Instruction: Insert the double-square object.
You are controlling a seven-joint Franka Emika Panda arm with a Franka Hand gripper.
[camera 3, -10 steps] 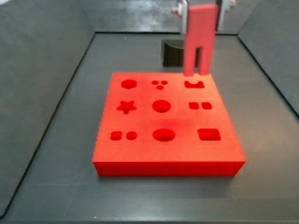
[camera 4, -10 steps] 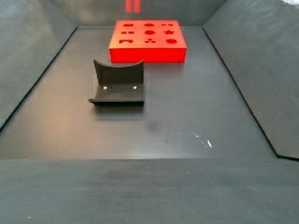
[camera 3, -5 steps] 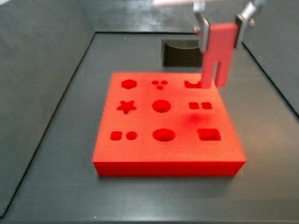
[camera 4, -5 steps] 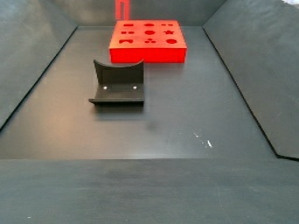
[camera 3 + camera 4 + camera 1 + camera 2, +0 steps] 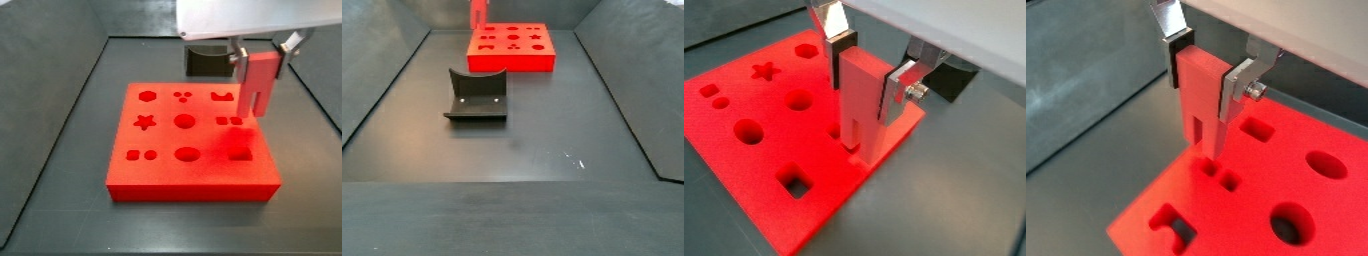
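My gripper (image 5: 262, 62) is shut on the double-square object (image 5: 258, 85), a slim red peg held upright with a slot in its lower end. It shows between the silver fingers (image 5: 898, 85) in both wrist views (image 5: 1200, 95). Its lower end hangs at the right side of the red board (image 5: 187, 165), close over the pair of small square holes (image 5: 230, 121), which also show in a wrist view (image 5: 1224, 178). I cannot tell whether the peg touches the board. In a side view only the peg (image 5: 478, 12) shows, above the board (image 5: 509, 62).
The board has several other cutouts: star (image 5: 144, 123), circles, hexagon, square (image 5: 239, 154). The dark grey curved holder (image 5: 477, 95) stands on the floor in front of the board, and shows behind the board in a side view (image 5: 203, 62). Dark tray walls surround the floor.
The gripper has carried the peg right and toward the board's middle row, from over the notched cutout to over the pair of square holes, and a little lower.
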